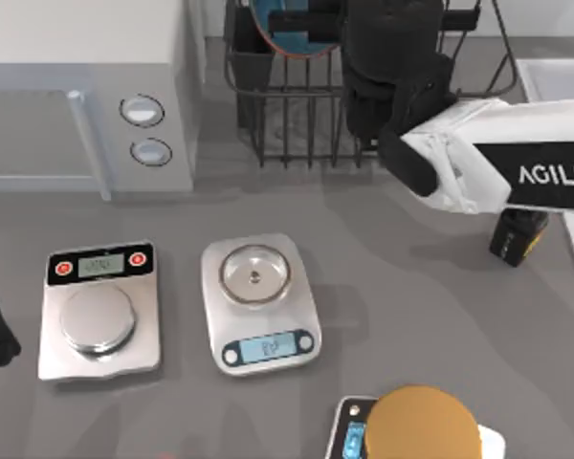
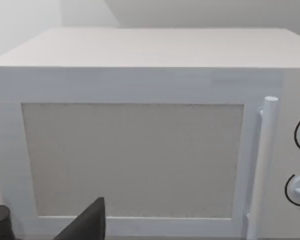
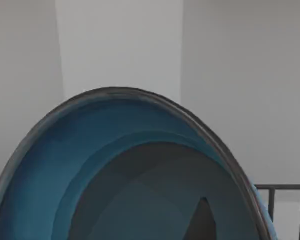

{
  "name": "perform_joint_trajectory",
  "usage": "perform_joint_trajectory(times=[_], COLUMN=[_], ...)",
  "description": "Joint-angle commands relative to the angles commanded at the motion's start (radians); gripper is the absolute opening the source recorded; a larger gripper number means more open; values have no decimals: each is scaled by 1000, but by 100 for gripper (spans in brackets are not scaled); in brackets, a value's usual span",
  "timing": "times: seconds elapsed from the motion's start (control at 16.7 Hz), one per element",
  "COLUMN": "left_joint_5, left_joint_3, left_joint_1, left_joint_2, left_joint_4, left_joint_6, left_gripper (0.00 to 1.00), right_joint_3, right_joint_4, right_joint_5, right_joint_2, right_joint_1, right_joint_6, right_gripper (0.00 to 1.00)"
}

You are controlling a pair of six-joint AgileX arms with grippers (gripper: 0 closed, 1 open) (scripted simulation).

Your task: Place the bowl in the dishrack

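Seemingly, right gripper (image 1: 306, 24) holds round glossy bowl (image 1: 289, 36) over wire dishrack (image 1: 297, 124).

Top view: overhead, facing down at desk (image 1: 411, 287).
Left wrist: near microwave (image 2: 140, 150) front.
Right wrist: close against bowl (image 3: 115, 165); bowl shared with top view.

The right arm (image 1: 478, 163) covers much of the dishrack (image 1: 297, 134) and part of the bowl (image 1: 292, 33), whose upper portion the top view's edge cuts off; the right gripper's fingertips are hidden; the tan disc (image 1: 423, 426) hides the scale (image 1: 352, 435) beneath, cropped at the bottom edge
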State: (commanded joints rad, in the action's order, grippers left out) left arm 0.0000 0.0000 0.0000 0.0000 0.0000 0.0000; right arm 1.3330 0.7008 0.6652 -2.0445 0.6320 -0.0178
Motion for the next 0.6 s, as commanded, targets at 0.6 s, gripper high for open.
perform_joint_trajectory(times=[0.6], left_joint_5=[0], left_joint_3=[0], left_joint_1=[0], left_joint_2=[0], left_joint_4=[0], left_joint_6=[0], left_gripper=[100], right_joint_3=[0], right_joint_4=[0], right_joint_5=[0], right_joint_2=[0], right_joint_1=[0], right_joint_6=[0], right_gripper=[100])
